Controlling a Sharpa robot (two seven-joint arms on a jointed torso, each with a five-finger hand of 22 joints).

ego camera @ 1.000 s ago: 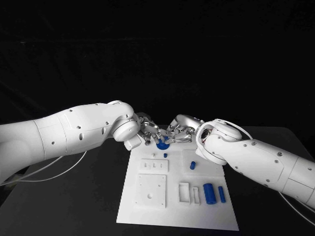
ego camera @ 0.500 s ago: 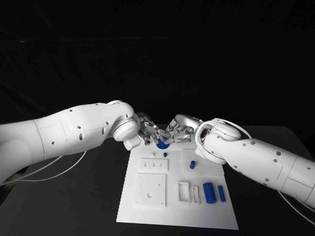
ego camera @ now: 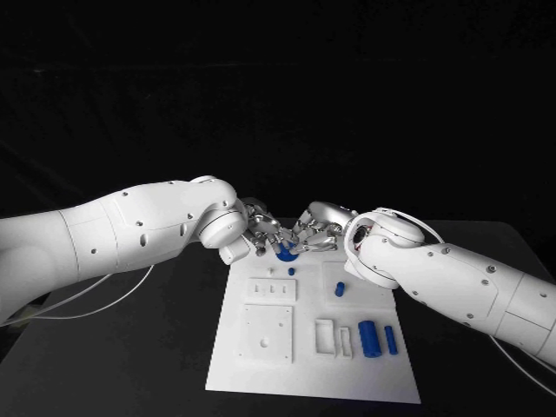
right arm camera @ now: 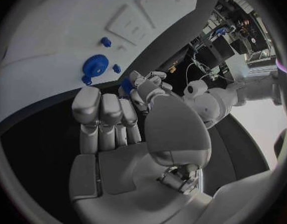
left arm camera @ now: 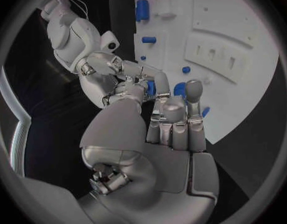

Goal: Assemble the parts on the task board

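The white task board (ego camera: pixel 354 378) (left arm camera: pixel 258 92) (right arm camera: pixel 44 45) lies in front of me. My left hand (ego camera: pixel 261 233) (left arm camera: pixel 171 119) and right hand (ego camera: pixel 320 228) (right arm camera: pixel 109 117) meet fingertip to fingertip over its far end. A blue gear (ego camera: pixel 286 255) (right arm camera: pixel 93 64) lies flat on the board just below them. In the wrist views a small blue part (left arm camera: pixel 150 87) (right arm camera: pixel 126 87) sits between the fingertips of both hands, just off the board's far edge. I cannot tell which hand holds it.
More blue parts lie on the board: two cylinders (ego camera: pixel 369 339) (ego camera: pixel 391 340) near the right edge, a short one (ego camera: pixel 340 290) mid-board and a tiny one (ego camera: pixel 291 274). White inset plates (ego camera: pixel 268 334) sit on the left half. Black table (ego camera: pixel 128 365) surrounds the board.
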